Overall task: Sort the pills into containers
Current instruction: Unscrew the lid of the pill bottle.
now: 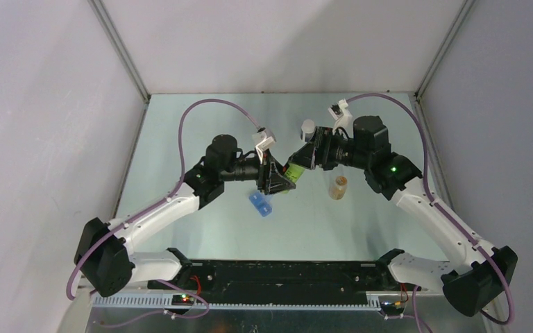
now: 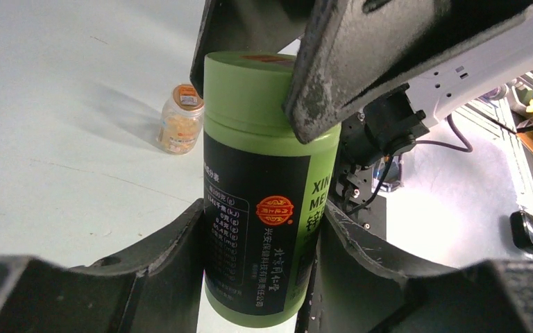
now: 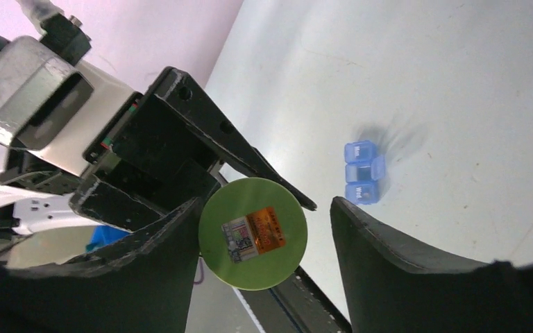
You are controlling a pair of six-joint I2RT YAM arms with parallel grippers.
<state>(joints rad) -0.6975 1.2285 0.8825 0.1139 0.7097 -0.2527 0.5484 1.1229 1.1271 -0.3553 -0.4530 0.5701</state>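
My left gripper (image 1: 277, 182) is shut on a green pill bottle (image 1: 293, 171) with a black label, held above the table; in the left wrist view its fingers press both sides of the bottle (image 2: 271, 194) low on the body. My right gripper (image 1: 305, 158) stands open around the bottle's lid end. In the right wrist view the round green lid (image 3: 253, 232) with an orange sticker lies close to one finger, with a clear gap to the other finger (image 3: 388, 263). A blue pill organiser (image 1: 260, 204) with lettered compartments lies on the table below the left gripper.
A small clear bottle of orange pills (image 1: 338, 187) stands on the table right of the green bottle, but left of it in the left wrist view (image 2: 179, 119). A small white round object (image 1: 308, 127) sits behind the right gripper. Walls enclose the table at left, back and right.
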